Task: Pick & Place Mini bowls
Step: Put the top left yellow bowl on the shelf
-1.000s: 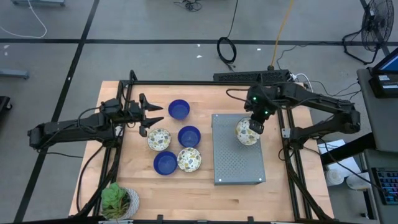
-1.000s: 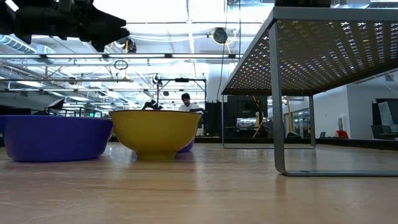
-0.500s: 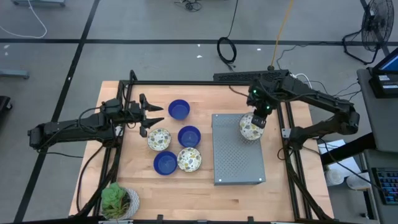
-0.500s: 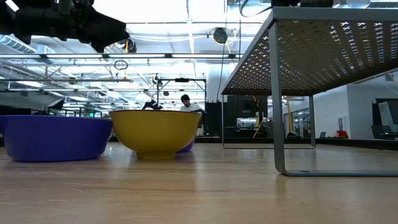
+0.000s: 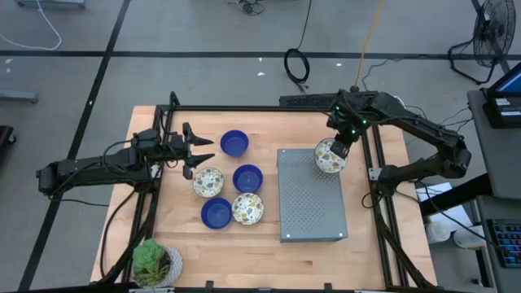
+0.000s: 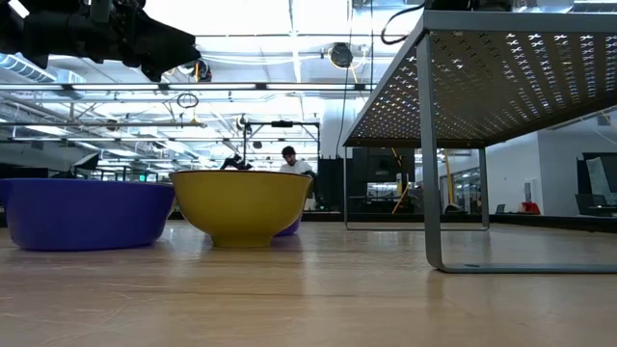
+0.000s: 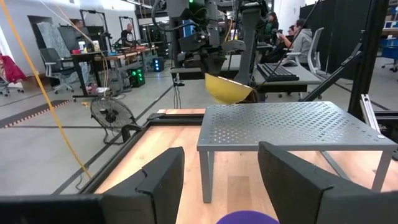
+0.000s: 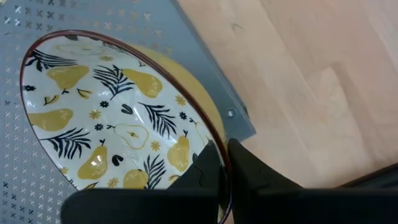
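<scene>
My right gripper [image 5: 341, 151] is shut on a cream bowl with a yellow pear pattern [image 5: 330, 156], over the far right corner of the grey perforated stand [image 5: 312, 203]. Five more bowls rest on the wood left of the stand. Three are blue [image 5: 234, 143], [image 5: 247, 177], [image 5: 216, 213] and two are patterned [image 5: 208, 182], [image 5: 247, 208]. My left gripper [image 5: 202, 151] hovers open beside the far blue bowl. The left wrist view shows the held bowl [image 7: 229, 88] tilted above the stand's top [image 7: 292, 124]. My right gripper pinches the patterned bowl's rim [image 8: 219, 163], one finger inside [image 8: 205, 171] and one on the yellow outer wall [image 8: 249, 168]. The fingers come from above, slanting from the far right. The bowl is lifted clear and tilted above the stand's corner [image 8: 233, 114].
A white pot with a green plant [image 5: 156, 264] stands at the table's near left corner. A black frame [image 5: 269, 107] runs around the table's edges. In the low view a blue bowl [image 6: 87, 212] and a yellow-sided bowl [image 6: 241, 205] sit left of the stand's leg [image 6: 431, 145].
My right gripper has carried the patterned bowl toward the table's far edge and a little to the right, from the stand's middle-right toward its far right corner. It has stayed shut on the rim. The left arm has kept still.
</scene>
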